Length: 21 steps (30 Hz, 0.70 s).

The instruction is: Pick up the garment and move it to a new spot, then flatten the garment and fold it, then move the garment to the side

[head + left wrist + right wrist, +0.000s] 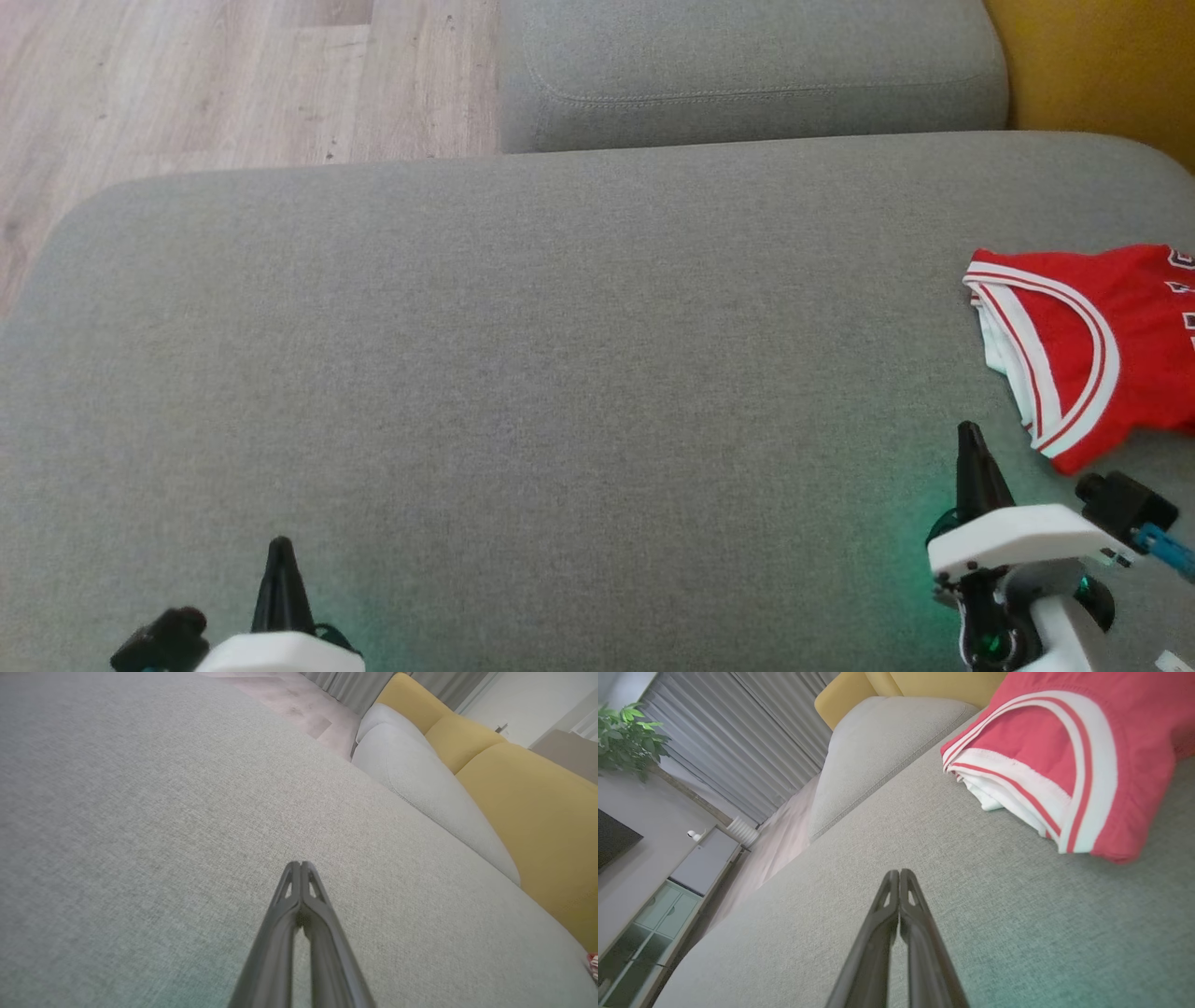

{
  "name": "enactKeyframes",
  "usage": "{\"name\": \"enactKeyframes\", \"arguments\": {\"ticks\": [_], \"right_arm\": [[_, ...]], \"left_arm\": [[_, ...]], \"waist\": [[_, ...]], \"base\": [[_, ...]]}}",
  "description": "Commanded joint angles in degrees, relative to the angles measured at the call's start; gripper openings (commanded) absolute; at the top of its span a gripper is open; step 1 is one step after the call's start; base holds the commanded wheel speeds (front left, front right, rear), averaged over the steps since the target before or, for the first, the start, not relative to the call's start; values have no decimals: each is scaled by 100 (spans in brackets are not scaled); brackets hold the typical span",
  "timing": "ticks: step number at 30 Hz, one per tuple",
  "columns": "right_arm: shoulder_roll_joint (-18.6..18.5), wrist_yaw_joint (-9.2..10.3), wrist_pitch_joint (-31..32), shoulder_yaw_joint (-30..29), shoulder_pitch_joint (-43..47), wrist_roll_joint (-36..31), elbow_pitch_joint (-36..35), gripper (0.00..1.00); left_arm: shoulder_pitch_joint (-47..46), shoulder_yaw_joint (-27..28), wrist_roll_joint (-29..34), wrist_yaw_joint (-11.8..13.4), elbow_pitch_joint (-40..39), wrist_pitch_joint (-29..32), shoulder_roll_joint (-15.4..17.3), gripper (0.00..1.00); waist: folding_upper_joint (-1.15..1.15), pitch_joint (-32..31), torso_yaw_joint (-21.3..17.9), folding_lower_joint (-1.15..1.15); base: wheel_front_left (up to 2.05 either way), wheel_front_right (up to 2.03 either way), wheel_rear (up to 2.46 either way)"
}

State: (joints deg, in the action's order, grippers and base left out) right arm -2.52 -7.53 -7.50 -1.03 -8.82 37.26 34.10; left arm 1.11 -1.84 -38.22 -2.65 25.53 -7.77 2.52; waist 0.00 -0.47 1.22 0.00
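Observation:
The garment (pixel 1097 341) is a red jersey with white and red trim, lying folded at the right edge of the grey sofa cushion (pixel 523 373). In the right wrist view the garment (pixel 1069 760) lies ahead and to the right of my fingers. My right gripper (pixel 971 431) is shut and empty, just left of and nearer than the jersey, not touching it; its tips (pixel 899 873) meet over bare fabric. My left gripper (pixel 280 543) is shut and empty at the lower left, its tips (pixel 300 864) closed above the cushion.
A second grey cushion (pixel 747 75) sits behind the big one, with yellow upholstery (pixel 1102 65) at the far right. Wooden floor (pixel 205 84) lies beyond the cushion's far left edge. A cabinet (pixel 668 896) and a plant (pixel 626 737) stand off the sofa.

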Motion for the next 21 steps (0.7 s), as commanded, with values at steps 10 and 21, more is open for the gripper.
{"name": "enactKeyframes", "arguments": {"ticks": [10,21], "right_arm": [[-17,1,174,-64,-114,720,-432,0],[-19,2,357,-136,-58,1431,-667,0]], "left_arm": [[-360,196,-700,-101,-309,177,18,0],[-416,291,-1400,-158,-434,363,21,0]], "waist": [[0,8,-14,0],[0,16,-30,0]], "base": [[0,0,0],[0,0,0]]}}
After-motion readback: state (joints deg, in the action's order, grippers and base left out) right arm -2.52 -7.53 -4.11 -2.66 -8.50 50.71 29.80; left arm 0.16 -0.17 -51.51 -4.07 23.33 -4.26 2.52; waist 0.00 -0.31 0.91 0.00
